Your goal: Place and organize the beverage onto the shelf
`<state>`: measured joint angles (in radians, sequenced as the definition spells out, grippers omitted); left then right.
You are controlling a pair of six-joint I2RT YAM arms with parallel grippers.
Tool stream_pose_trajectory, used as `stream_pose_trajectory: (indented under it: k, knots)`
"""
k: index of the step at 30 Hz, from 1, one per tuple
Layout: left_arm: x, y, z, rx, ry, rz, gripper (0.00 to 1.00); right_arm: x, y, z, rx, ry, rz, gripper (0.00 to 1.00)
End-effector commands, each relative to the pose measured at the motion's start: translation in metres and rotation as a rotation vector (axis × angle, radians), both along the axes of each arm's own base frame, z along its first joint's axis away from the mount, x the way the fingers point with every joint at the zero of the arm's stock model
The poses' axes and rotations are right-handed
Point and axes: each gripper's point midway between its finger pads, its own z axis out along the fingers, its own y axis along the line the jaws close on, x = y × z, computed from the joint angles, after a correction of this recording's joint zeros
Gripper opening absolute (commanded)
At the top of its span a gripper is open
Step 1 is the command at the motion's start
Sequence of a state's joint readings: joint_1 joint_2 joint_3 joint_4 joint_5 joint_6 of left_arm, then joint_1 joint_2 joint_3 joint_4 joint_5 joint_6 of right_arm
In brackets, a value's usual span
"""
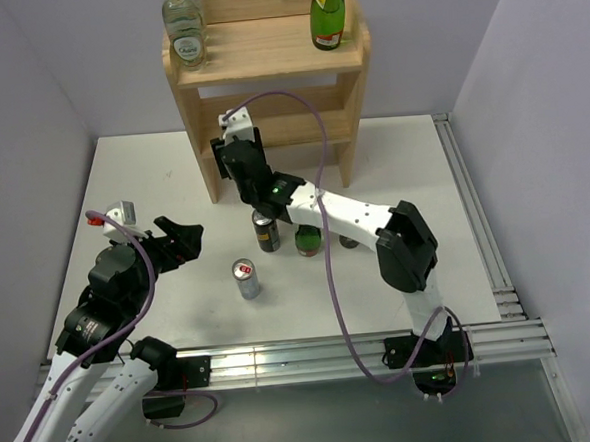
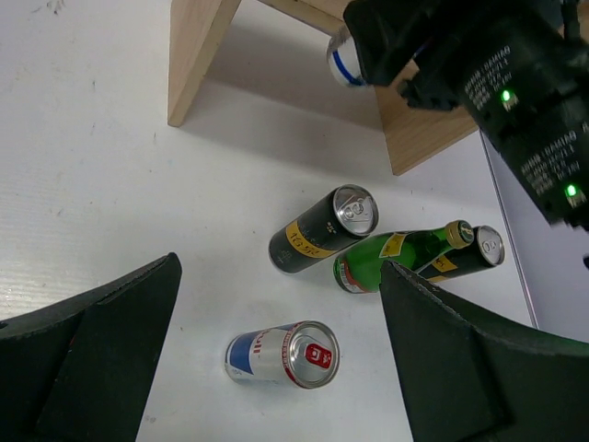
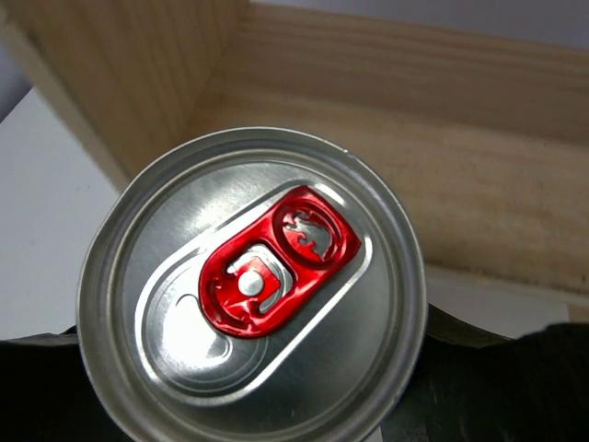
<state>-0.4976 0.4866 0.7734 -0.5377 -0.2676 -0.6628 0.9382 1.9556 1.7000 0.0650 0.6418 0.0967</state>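
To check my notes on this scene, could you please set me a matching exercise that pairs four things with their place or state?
Things:
1. clear glass bottle
2. loose red-tabbed can
3. left hand
4. right hand

Places or states:
a. shut on the held can, at the lower tiers of the shelf
b. on the shelf's top tier, left end
c. open and empty, above the table
d. upright on the table, ungripped

Pairs: 1-b, 2-d, 3-c, 4-a
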Motion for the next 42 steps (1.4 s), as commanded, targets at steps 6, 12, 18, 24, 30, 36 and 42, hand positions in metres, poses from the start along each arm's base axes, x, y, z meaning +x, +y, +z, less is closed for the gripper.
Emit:
stream_pose_trajectory:
  k: [6, 12, 18, 24, 30, 36, 42]
  knots:
    - [0.001, -0.002, 0.010, -0.005, -0.034, -0.011, 0.97, 0.044, 0.000, 0.085, 0.131, -0.136, -0.019, 0.00]
    - [0.001, -0.003, 0.011, -0.006, -0.037, -0.019, 0.97, 0.060, 0.015, 0.079, 0.141, -0.142, -0.013, 0.00]
    - [0.002, -0.004, 0.010, -0.004, -0.032, -0.019, 0.98, 0.080, 0.032, 0.065, 0.155, -0.130, -0.011, 0.00]
    - [0.002, -0.003, 0.009, -0.002, -0.030, -0.016, 0.98, 0.086, 0.042, 0.054, 0.190, -0.121, 0.004, 0.00]
    - [0.002, -0.004, 0.009, -0.003, -0.031, -0.019, 0.98, 0.086, 0.052, 0.045, 0.218, -0.105, 0.033, 0.00]
    - [0.002, -0.003, 0.010, -0.006, -0.034, -0.017, 0.98, 0.087, 0.056, 0.043, 0.221, -0.112, 0.048, 0.00]
    - [0.001, -0.003, 0.010, -0.008, -0.036, -0.017, 0.98, 0.092, 0.054, 0.031, 0.206, -0.115, 0.024, 0.41]
